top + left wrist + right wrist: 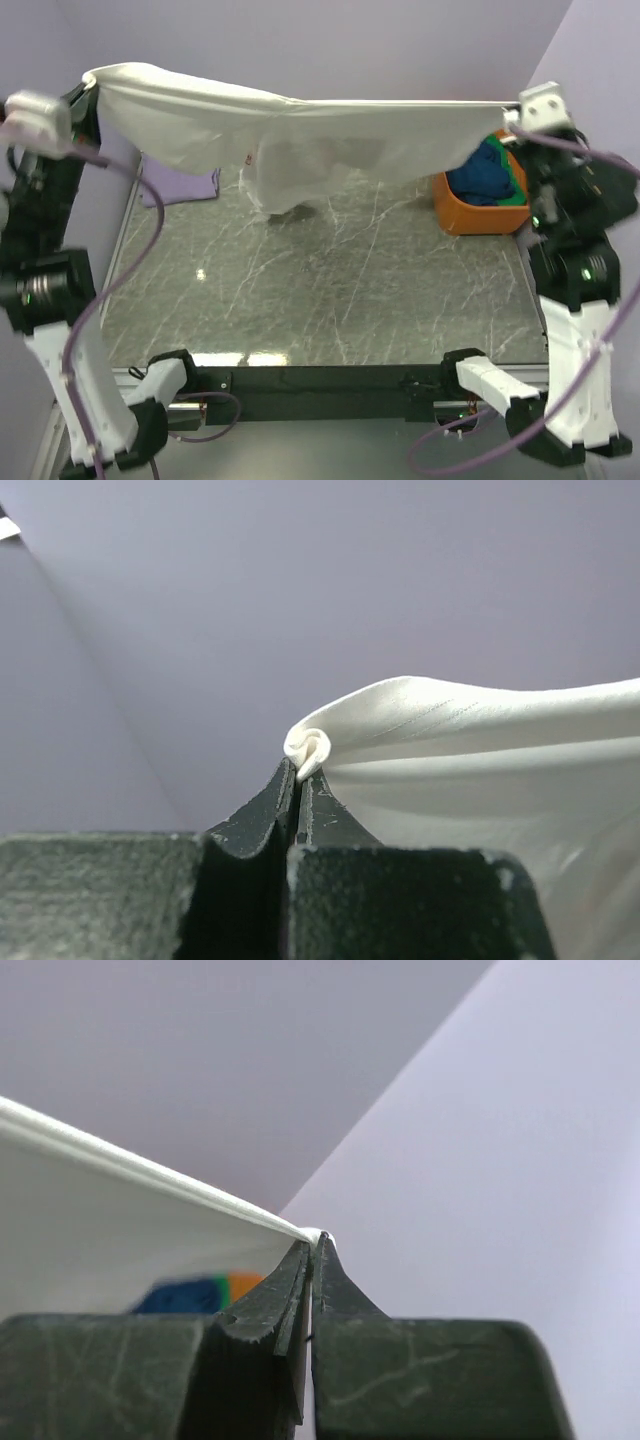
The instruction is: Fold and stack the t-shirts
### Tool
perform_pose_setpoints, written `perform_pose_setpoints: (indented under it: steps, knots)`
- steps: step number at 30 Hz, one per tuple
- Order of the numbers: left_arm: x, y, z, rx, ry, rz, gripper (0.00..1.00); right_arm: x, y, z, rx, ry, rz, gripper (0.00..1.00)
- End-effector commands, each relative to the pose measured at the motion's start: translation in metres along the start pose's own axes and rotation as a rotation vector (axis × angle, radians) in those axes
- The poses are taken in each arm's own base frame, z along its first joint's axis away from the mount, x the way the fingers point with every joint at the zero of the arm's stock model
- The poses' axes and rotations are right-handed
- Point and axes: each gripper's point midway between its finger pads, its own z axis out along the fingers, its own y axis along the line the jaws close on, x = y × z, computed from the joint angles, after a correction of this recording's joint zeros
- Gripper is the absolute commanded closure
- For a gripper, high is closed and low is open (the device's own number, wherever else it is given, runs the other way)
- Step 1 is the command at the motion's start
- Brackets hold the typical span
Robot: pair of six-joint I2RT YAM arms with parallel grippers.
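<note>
The left gripper (298, 777) has its jaws pressed together on a rolled corner of the white t-shirt (470, 730). The right gripper (318, 1245) pinches the opposite edge just as tightly. The wrist views show these grips. Only the overhead view shows the cloth stretched between the two grippers, its middle hanging toward the table (330, 290). Below the left gripper lies the lavender t-shirt (180, 187). Below the right gripper, the orange tub (462, 215) holds a dark blue t-shirt (488, 170) and a green t-shirt (512, 200).

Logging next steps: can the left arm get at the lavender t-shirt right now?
Probably not: the left gripper is shut on the white t-shirt, stretched in the air, and that cloth hangs partly over the lavender t-shirt below.
</note>
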Motion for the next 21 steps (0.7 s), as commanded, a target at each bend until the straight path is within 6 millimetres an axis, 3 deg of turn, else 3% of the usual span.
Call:
perform_pose_setpoints:
  steps: [1, 7, 9, 13, 15, 17, 18, 20, 21]
  knots:
    - [-0.059, 0.014, -0.035, -0.144, -0.153, 0.075, 0.99, -0.031, -0.069, -0.044, 0.254, -0.103, -0.001, 1.00]
    - [-0.115, 0.010, -0.085, -0.228, -0.250, 0.113, 0.99, -0.062, -0.115, -0.108, 0.391, -0.237, 0.005, 1.00]
    - [-0.135, 0.009, -0.101, -0.260, -0.284, 0.128, 0.99, -0.068, -0.124, -0.119, 0.425, -0.261, -0.008, 1.00]
    - [-0.150, 0.013, -0.112, -0.295, -0.281, 0.157, 0.99, -0.076, -0.135, -0.125, 0.464, -0.280, -0.036, 1.00]
    - [-0.129, 0.010, -0.100, -0.251, -0.204, 0.148, 0.99, -0.075, -0.131, -0.117, 0.448, -0.273, -0.054, 1.00]
    - [-0.102, 0.000, -0.089, -0.174, -0.135, 0.147, 0.99, -0.069, -0.111, -0.093, 0.375, -0.251, -0.077, 1.00]
    - [-0.065, -0.003, -0.078, -0.136, -0.046, 0.128, 0.99, -0.061, -0.097, -0.082, 0.323, -0.224, -0.084, 1.00]
    - [-0.022, -0.012, -0.072, -0.071, 0.050, 0.118, 0.99, -0.035, -0.059, -0.050, 0.205, -0.156, -0.110, 1.00]
    - [0.029, -0.017, -0.065, -0.031, 0.155, 0.077, 0.99, -0.026, -0.040, -0.037, 0.148, -0.144, -0.122, 1.00]
